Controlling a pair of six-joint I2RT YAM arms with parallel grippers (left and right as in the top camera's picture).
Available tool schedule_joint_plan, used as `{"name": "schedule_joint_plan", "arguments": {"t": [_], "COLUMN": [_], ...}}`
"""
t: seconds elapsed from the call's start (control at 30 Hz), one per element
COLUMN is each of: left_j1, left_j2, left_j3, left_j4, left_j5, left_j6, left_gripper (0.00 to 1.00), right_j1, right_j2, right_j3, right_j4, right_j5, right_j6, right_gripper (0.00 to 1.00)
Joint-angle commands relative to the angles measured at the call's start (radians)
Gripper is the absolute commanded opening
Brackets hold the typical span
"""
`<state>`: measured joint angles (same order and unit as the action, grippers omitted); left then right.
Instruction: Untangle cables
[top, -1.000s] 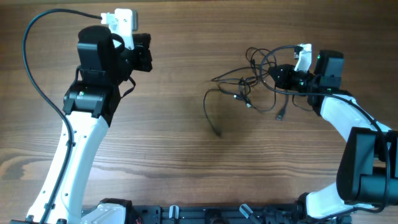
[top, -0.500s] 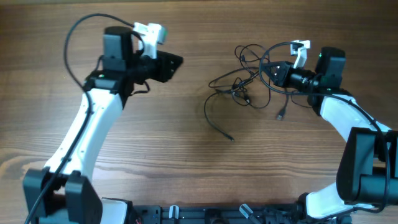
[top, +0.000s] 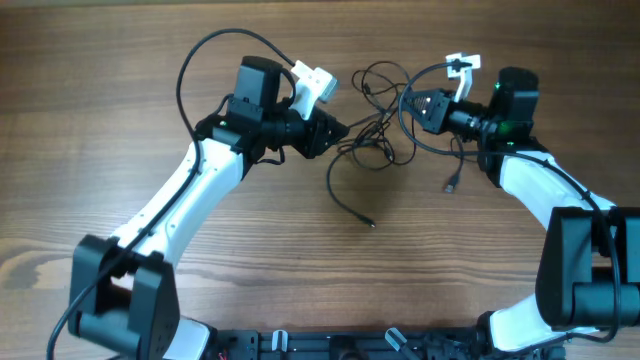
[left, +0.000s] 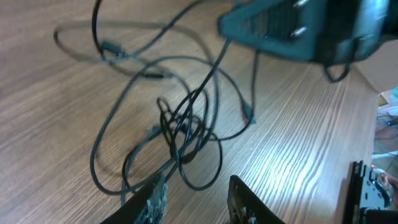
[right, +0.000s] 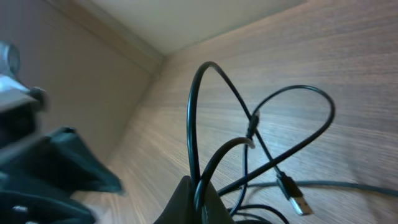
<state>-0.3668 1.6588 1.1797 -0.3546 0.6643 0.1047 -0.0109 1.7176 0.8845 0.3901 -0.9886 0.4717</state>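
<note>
A: What sits at the left of the overhead view?

B: The left arm comes up from the lower left corner and slants toward the centre of the wooden table. Its own thick black cable arches above it.

A: And the tool on that arm?

B: The left gripper lies just left of centre in the upper half, pointing right at the edge of the tangle. In the left wrist view the fingers stand partway apart along the bottom edge. Nothing sits between them, and the nearest loops lie just in front of the tips.

A: Where are the cables?

B: The cables form a loose knot on the table just right of centre in the upper half, between the two tools. One loose strand curves down toward the middle of the frame. A small plug ends a wire to the lower right of the knot.

A: And on the right?

B: The right gripper sits at the upper right, pointing left, with its jaws closed on the cables. In the right wrist view its tip is at the bottom centre, pinching a strand that rises in a tall loop. A second plug shows at the lower right.
</note>
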Motion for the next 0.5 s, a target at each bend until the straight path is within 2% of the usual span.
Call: {"name": "schedule_joint_plan", "arguments": {"t": [0.0, 0.27, 0.47], "left_j1": [-0.007, -0.107, -0.176], "left_j2": [0.046, 0.082, 0.109], "left_j3": [0.018, 0.018, 0.018], "left_j4": [0.0, 0.024, 0.11], "left_j5": [0.045, 0.072, 0.051], "left_j6": [0.023, 0.023, 0.022], "left_gripper": [0.31, 0.28, 0.25], "right_j1": [0.002, 0.002, 0.002], "right_j2": [0.01, 0.01, 0.01], "right_j3": [-0.002, -0.002, -0.002], "right_j4": [0.021, 0.029, 0.029], "right_j5": [-0.046, -0.045, -0.046], "right_j6": [0.052, 0.052, 0.053], "right_gripper": [0.05, 0.04, 0.05]}}
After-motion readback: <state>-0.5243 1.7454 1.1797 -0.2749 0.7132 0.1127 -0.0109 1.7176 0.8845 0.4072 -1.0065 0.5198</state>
